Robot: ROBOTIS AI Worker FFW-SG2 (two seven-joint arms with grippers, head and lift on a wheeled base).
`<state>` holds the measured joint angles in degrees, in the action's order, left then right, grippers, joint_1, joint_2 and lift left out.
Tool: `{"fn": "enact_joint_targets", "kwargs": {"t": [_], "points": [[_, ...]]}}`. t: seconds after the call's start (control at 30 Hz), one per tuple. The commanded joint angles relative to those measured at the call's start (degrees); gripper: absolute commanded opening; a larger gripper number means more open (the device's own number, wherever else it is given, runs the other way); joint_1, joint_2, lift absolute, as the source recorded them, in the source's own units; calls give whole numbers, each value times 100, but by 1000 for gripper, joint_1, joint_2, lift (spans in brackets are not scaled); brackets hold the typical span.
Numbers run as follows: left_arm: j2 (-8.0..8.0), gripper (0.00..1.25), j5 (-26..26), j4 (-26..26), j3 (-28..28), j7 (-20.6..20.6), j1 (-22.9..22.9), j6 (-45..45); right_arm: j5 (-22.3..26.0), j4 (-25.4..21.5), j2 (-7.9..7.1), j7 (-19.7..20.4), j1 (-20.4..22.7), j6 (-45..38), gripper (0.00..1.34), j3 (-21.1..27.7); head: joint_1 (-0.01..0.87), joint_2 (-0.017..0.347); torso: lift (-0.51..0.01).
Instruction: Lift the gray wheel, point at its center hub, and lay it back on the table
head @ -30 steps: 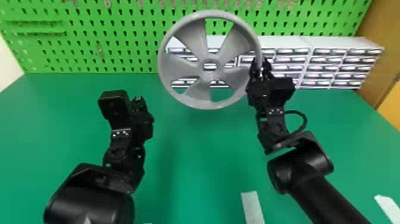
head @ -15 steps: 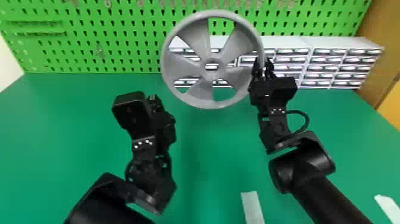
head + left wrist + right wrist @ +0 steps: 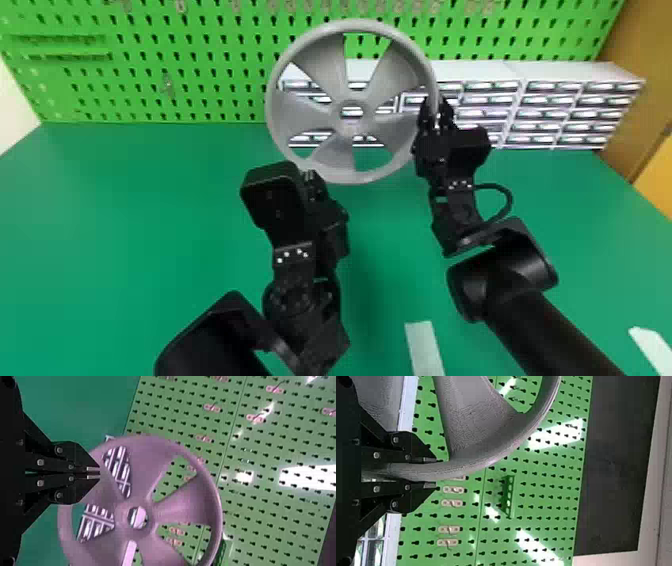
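Note:
Raised upright above the table, the gray wheel (image 3: 310, 107) has its right rim held by my right gripper (image 3: 436, 112). In the right wrist view the rim (image 3: 466, 465) lies between the two fingers of the right gripper (image 3: 429, 472). My left gripper (image 3: 311, 176) is at the wheel's lower left in the head view, on the near side. The left wrist view has the left gripper (image 3: 94, 473) shut, its fingertips together in front of the wheel (image 3: 186, 502), off to one side of the center hub (image 3: 122, 518); whether they touch it, I cannot tell.
Behind the green table (image 3: 125, 210) stands a green pegboard (image 3: 210, 65). White drawer units (image 3: 565, 107) line the back right. A pale strip (image 3: 424, 350) lies near the table's front, and another (image 3: 652, 347) at the front right.
My left arm has moved right across the table, from well left of the wheel to its lower left. The wheel and right gripper have shifted very slightly left.

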<state>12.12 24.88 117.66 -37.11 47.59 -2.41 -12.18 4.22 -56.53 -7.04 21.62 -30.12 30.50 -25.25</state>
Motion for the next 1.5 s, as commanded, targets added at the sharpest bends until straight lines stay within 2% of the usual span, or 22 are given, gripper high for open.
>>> {"fn": "enact_joint_targets", "kwargs": {"t": [0.0,0.13,0.27,0.43,0.67,0.77,1.47], "points": [[142,51,377,-253,-358,5,-295,199,0,28,1,0,-2,0,121,-42,692,48,-96],[239,51,702,-490,-613,-92,-559,295,0,37,1,0,-20,0,121,-86,692,48,-96],[283,51,640,-675,-798,-215,-805,348,0,37,-17,0,-20,0,121,-121,692,48,-96],[203,51,394,-903,-903,-294,-1025,383,9,37,-34,0,-20,0,121,-130,692,48,-96],[89,51,183,-1070,-719,-426,-1130,339,18,46,-43,0,-2,0,121,-130,692,48,-96],[19,51,166,-1246,-578,-663,-1183,339,27,37,-52,0,7,0,121,-121,692,48,-96],[-104,51,-168,-2063,-279,-1331,-1702,603,70,-7,-87,0,-2,0,121,-244,692,48,-96]]}}
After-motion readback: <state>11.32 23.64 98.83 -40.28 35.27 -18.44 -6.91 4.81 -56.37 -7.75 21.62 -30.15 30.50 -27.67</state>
